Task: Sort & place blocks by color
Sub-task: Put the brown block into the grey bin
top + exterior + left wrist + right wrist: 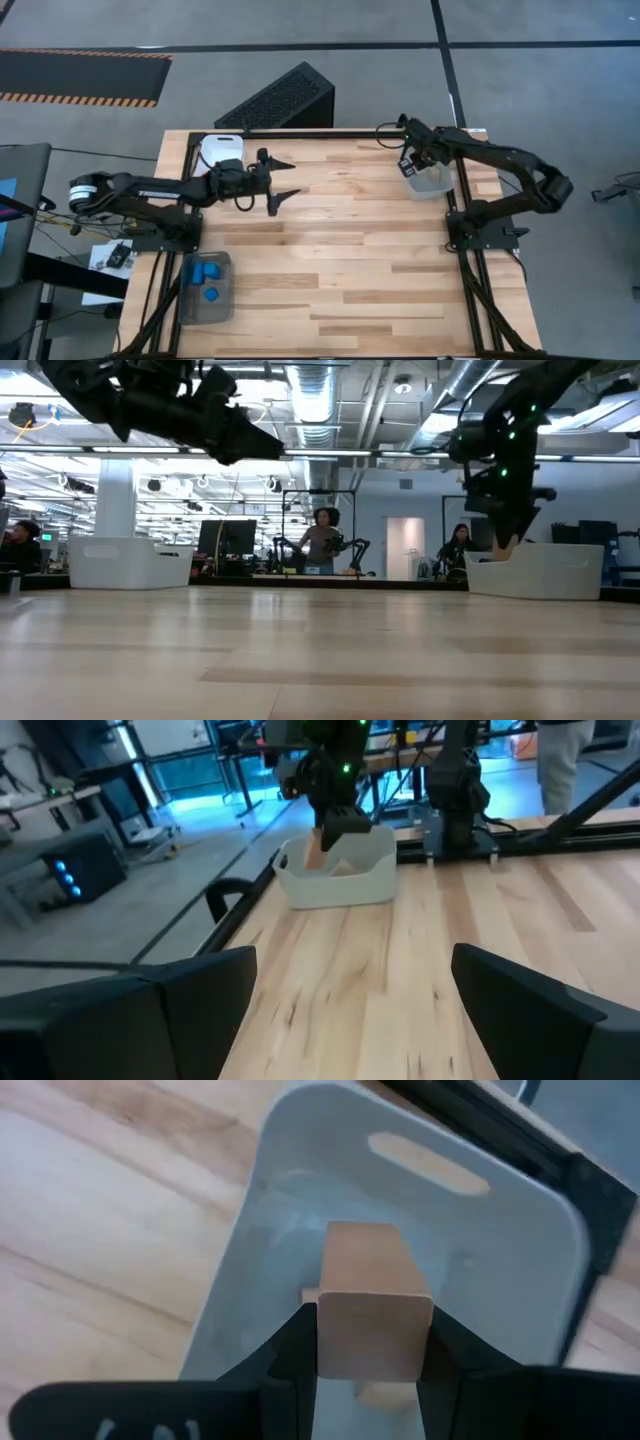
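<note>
sorting looks nearly done: blue blocks lie in the clear tray, the tabletop holds no loose pieces. right gripper, clamped on a plain wood block, hovers over the grey tray; left gripper waits, fingers apart.

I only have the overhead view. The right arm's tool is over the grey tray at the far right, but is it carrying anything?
Observer: Yes. The right tool is shut on a plain wood block, right above the grey tray.
Operator: Anything already inside that tray?
Observer: The right wrist view shows more pale wood in it, under the held block.
Operator: And the left tool, is it gripping something?
Observer: No. The left tool is open, with only bare table between its fingers.
</note>
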